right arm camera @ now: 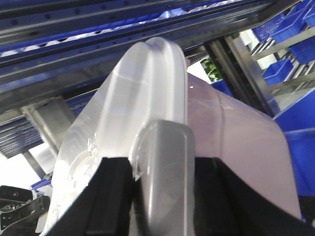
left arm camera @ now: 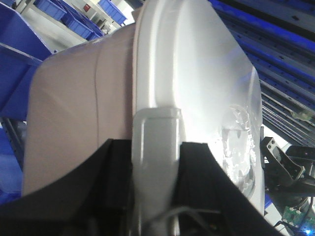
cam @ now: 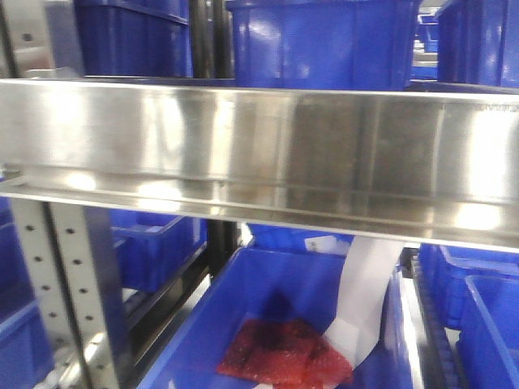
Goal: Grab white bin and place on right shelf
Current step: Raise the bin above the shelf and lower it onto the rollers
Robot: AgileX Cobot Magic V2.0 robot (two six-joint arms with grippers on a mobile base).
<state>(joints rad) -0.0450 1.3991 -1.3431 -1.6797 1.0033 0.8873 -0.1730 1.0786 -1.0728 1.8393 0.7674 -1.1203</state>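
The white bin [left arm camera: 74, 108] fills the left wrist view, pale pinkish body at left, white lid at right. My left gripper's grey finger is pressed on the bin's end. In the right wrist view the same white bin [right arm camera: 246, 147] shows from its other end, and my right gripper's grey finger is against it there. The right shelf [cam: 259, 154] crosses the front view as a broad shiny steel rail. Neither the bin nor the grippers appear in the front view.
Blue crates [cam: 324, 40] stand on the shelf above the rail. Below it a blue crate [cam: 276, 324] holds a red packet [cam: 284, 356] and a white paper strip [cam: 365, 292]. A perforated upright post [cam: 69, 292] stands at left. More blue crates [right arm camera: 300, 49] and rack rails surround both wrists.
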